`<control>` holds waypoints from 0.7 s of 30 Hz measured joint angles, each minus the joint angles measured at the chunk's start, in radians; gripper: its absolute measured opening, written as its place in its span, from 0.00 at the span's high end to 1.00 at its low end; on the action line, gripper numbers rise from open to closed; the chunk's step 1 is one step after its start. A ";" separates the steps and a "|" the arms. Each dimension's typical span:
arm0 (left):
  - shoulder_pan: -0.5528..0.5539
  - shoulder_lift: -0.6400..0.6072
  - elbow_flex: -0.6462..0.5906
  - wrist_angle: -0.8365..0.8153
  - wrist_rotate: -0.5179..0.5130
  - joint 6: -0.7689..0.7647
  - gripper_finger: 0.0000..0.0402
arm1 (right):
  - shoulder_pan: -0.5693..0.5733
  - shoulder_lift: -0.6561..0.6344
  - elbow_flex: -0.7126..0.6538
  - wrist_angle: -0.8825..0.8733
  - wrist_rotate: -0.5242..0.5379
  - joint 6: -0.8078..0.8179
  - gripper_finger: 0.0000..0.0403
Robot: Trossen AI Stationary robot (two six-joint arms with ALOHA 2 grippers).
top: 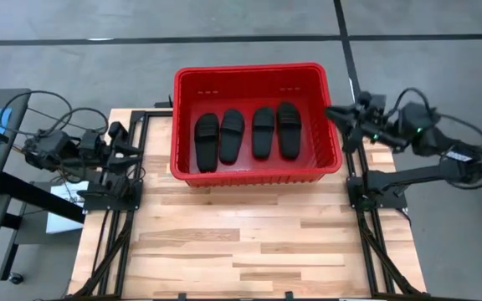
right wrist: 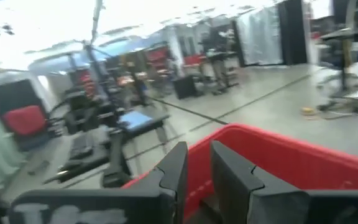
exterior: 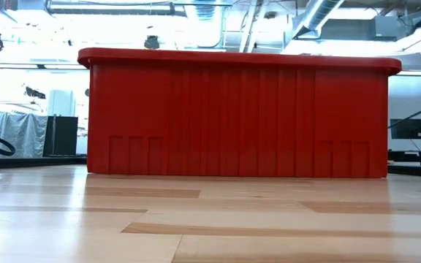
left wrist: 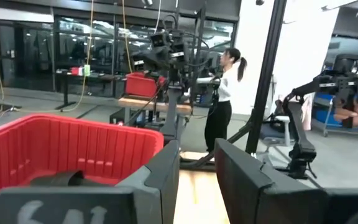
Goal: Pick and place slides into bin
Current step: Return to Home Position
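The red bin stands on the far middle of the wooden table; it fills the low view. Several black slides lie side by side, soles down, on the bin's floor. My left gripper hangs at the table's left edge, left of the bin, empty, with a narrow gap between its fingers. My right gripper hangs just right of the bin's far right corner, empty, with a narrow gap. Both wrist views show the bin's wall.
Black frame rails run along the table's left and right sides. Bare wooden table top lies between the bin and the near edge. A person stands in the room beyond the table.
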 joint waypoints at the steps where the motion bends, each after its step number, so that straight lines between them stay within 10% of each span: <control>1: 0.000 -0.003 0.000 -0.009 0.000 0.001 0.77 | 0.020 -0.023 -0.044 0.042 0.000 -0.005 0.85; 21: 0.000 -0.265 -0.282 0.014 0.098 -0.044 0.77 | 0.438 -0.241 -0.316 0.115 0.236 -0.116 0.85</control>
